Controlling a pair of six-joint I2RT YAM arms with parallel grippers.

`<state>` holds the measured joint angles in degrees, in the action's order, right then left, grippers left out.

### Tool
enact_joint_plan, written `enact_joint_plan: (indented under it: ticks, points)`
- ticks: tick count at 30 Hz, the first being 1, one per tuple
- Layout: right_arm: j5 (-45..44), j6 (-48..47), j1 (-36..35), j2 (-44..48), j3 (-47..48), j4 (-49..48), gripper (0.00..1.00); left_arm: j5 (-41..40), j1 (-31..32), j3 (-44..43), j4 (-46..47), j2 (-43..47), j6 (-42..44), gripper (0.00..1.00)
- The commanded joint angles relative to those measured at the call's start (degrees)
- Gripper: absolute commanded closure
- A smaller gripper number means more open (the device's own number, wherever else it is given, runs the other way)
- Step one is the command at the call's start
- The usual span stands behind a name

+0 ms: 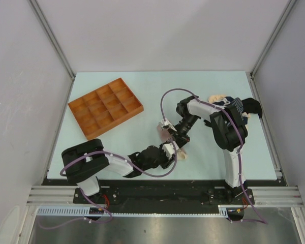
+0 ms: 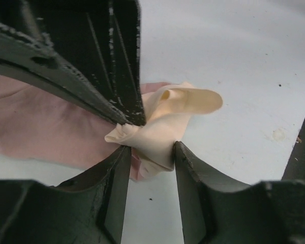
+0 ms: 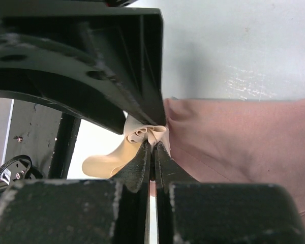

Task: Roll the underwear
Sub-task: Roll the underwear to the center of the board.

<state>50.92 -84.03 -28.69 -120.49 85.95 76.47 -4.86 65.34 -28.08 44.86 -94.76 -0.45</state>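
A pale pink-beige underwear [image 1: 165,133] lies on the table between the two arms, its cream edge [image 2: 168,117] bunched into a fold. My right gripper [image 3: 154,143] is shut on that bunched edge, and the pink cloth [image 3: 234,137] spreads away to its right. My left gripper [image 2: 150,148] comes in from the near side. Its jaws stand apart, one on each side of the cream fold, which brushes both fingertips [image 2: 123,152]. In the top view the left gripper [image 1: 176,152] and the right gripper [image 1: 173,136] meet over the garment. More underwear [image 1: 233,104], navy striped, black and cream, is piled at the back right.
An orange compartmented tray [image 1: 105,107] sits at the back left of the table. The right arm's elbow [image 1: 227,127] stands beside the pile. Grey walls close in the table [image 1: 142,81] on three sides.
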Motion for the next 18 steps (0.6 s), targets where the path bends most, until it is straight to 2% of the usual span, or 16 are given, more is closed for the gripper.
enact_joint_plan:
  ticks: [1, 6, 11, 13, 18]
  points:
    - [1.47, 0.09, -0.14, -0.54, 1.76, 4.66, 1.00, 2.05, -1.88, -2.60, 1.02, -1.12, -5.79, 0.58]
    - [1.38, 0.79, -0.23, -0.63, 1.94, 4.22, 1.00, 4.33, -2.67, -3.74, 0.23, -2.09, -7.81, 0.73]
    - [1.47, 2.03, -0.14, -0.28, 1.59, 3.16, 1.00, 8.81, -4.08, -4.09, 0.05, -2.62, -10.45, 0.98]
    - [1.90, 2.55, 0.21, -0.10, 1.59, 2.11, 1.00, 10.04, -4.96, -3.74, 0.14, -2.71, -12.20, 1.00]
    - [4.89, 5.19, 2.58, 2.71, 2.38, -0.35, 0.89, 12.07, -6.89, -2.34, 0.05, -2.01, -17.64, 1.00]
